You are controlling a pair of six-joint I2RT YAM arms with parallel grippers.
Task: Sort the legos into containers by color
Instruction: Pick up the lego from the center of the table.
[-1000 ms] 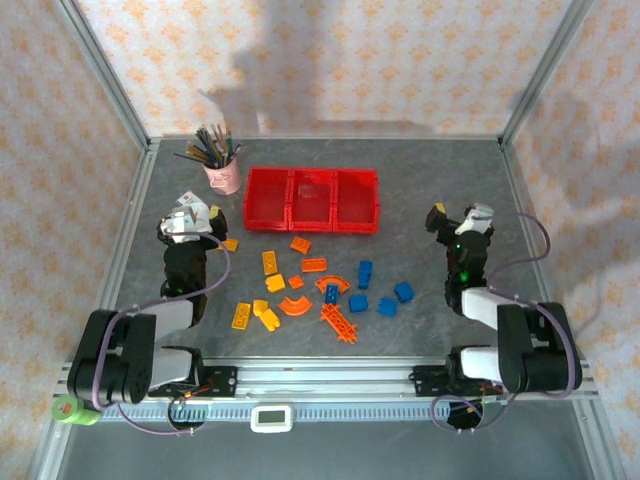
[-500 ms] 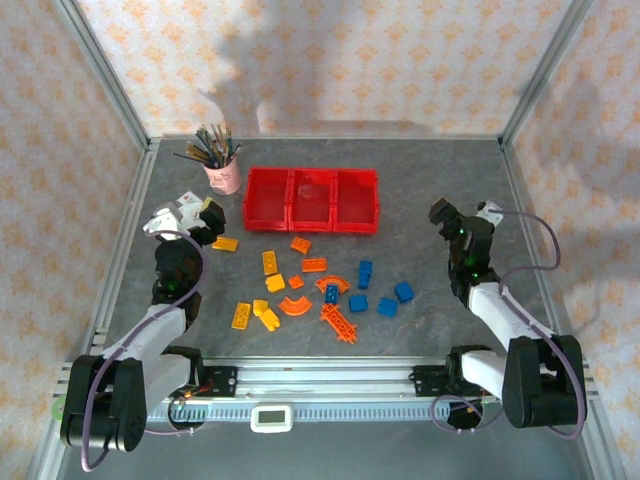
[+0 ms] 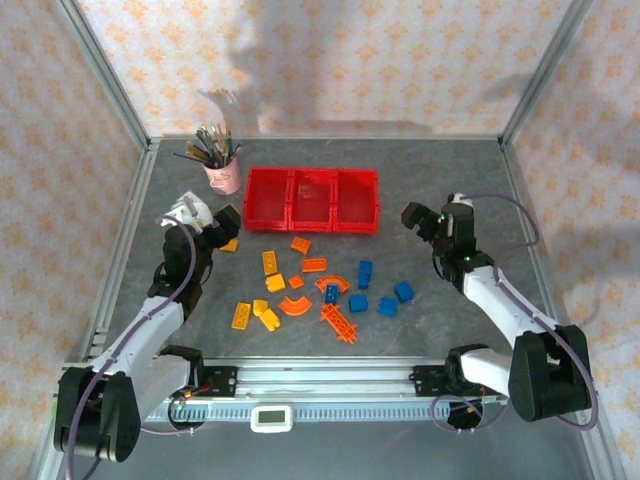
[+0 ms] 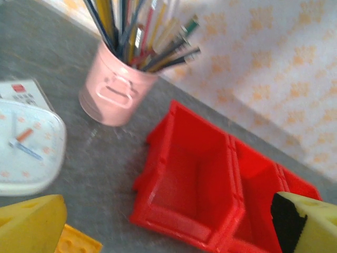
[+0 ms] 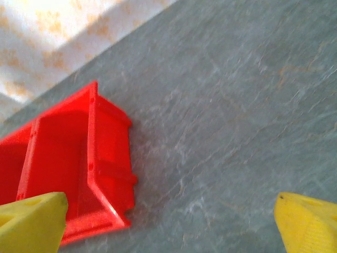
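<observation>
Nearest the arm bases, the legos [image 3: 314,265] are seen scattered on the table [image 3: 450,170], all loose in a patch between the 2 arms. An orange lattice [image 3: 338,323] and 2 yellow bricks [image 3: 266,316] are found at the near edge. 2 orange arches [image 3: 294,305] lie just behind, and the blue bricks [image 3: 388,307] are gathered on the right.

1 flat yellow-orange piece [image 3: 230,244] is set apart at the left, just beside the left gripper [image 3: 220,228]. Its jaws are held wide apart, nothing pinched. In the left wrist view its yellow fingers [image 4: 31,226] are caught at both bottom corners. The right gripper [image 3: 415,220] is held over bare table, right of the containers [image 3: 311,198], jaws likewise spread, nothing between them.

Farther back, the containers are lined up, 3 red bins joined in 1 row, behind the legos and apart from them. A pink cup [image 3: 224,176] of brushes is stood upright near the row's left end. A white clock [image 4: 23,147] is seen near the cup.
</observation>
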